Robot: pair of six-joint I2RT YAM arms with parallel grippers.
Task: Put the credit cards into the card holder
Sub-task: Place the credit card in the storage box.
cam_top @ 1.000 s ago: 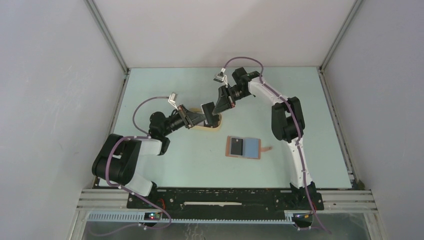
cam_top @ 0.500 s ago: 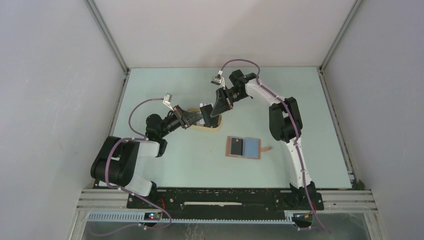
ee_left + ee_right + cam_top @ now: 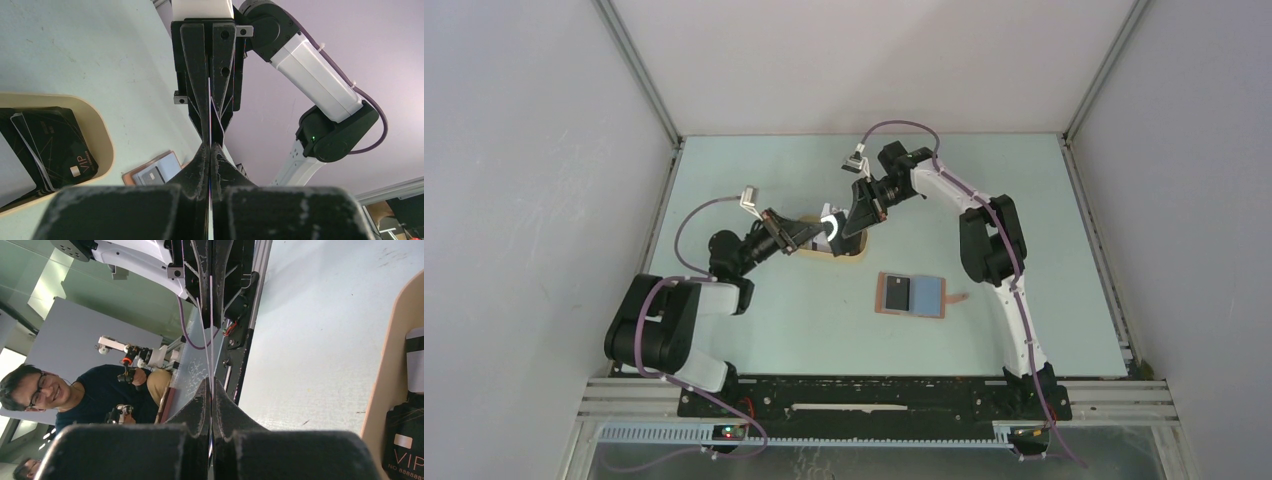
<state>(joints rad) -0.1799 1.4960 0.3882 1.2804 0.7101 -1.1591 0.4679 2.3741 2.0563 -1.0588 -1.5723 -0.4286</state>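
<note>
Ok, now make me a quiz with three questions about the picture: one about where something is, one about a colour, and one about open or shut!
1. Where is the card holder?
A. flat on the table, nearer the arm bases than the oval tray
B. inside the tray
C. up against the back wall

2. What colour is the oval tray?
A. green
B. beige
C. red

3. How is the card holder?
A. snapped shut
B. standing on its edge
C. lying open

Answers:
1 A, it lies on the bare table, apart from the tray.
2 B, its beige rim curves around the black VIP cards.
3 C, its light blue inside faces up, with one dark credit card showing in it.
</note>
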